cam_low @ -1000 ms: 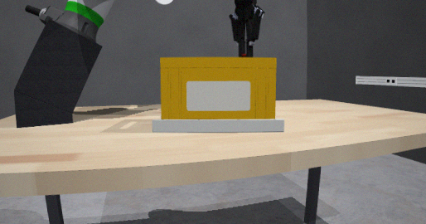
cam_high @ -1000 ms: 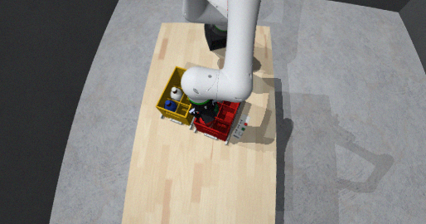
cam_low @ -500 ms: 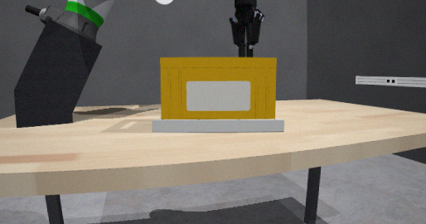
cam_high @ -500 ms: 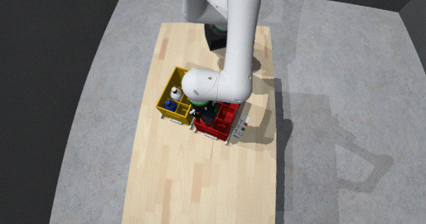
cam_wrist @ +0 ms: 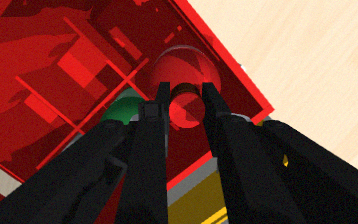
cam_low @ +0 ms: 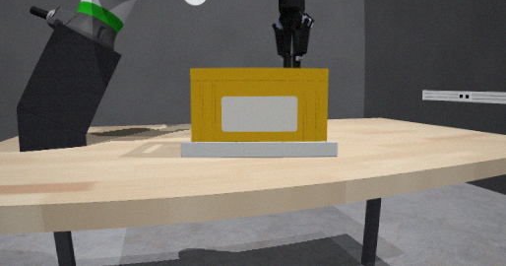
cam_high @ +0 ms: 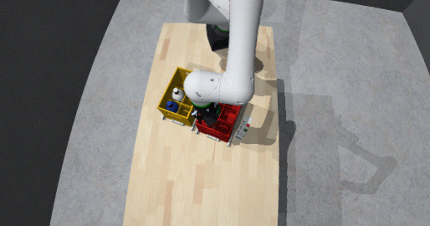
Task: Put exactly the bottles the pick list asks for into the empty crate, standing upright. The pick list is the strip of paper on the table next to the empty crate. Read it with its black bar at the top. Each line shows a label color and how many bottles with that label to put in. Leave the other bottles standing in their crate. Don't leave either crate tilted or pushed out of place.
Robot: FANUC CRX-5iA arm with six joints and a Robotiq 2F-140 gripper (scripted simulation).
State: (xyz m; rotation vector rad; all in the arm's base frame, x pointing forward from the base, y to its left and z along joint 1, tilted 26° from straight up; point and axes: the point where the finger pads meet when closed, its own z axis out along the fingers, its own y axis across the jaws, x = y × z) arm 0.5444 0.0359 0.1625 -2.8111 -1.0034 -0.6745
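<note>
My gripper (cam_wrist: 185,98) is shut on the neck of a red-labelled bottle (cam_wrist: 186,70). The bottle stands in a corner compartment of the red crate (cam_wrist: 80,75), as the wrist view shows. A green-labelled bottle (cam_wrist: 121,108) stands in the compartment beside it, partly hidden by my fingers. In the top view the gripper (cam_high: 207,114) is over the red crate (cam_high: 219,119), with the arm covering much of it. The yellow crate (cam_high: 171,97) to its left holds a white bottle (cam_high: 177,94) and a blue bottle (cam_high: 171,105). The pick list (cam_high: 243,129) lies right of the red crate.
In the exterior view the yellow crate (cam_low: 259,104) on its grey base hides the red crate; the gripper (cam_low: 292,61) reaches down behind its top edge. The robot base (cam_low: 64,89) stands at the left of the table.
</note>
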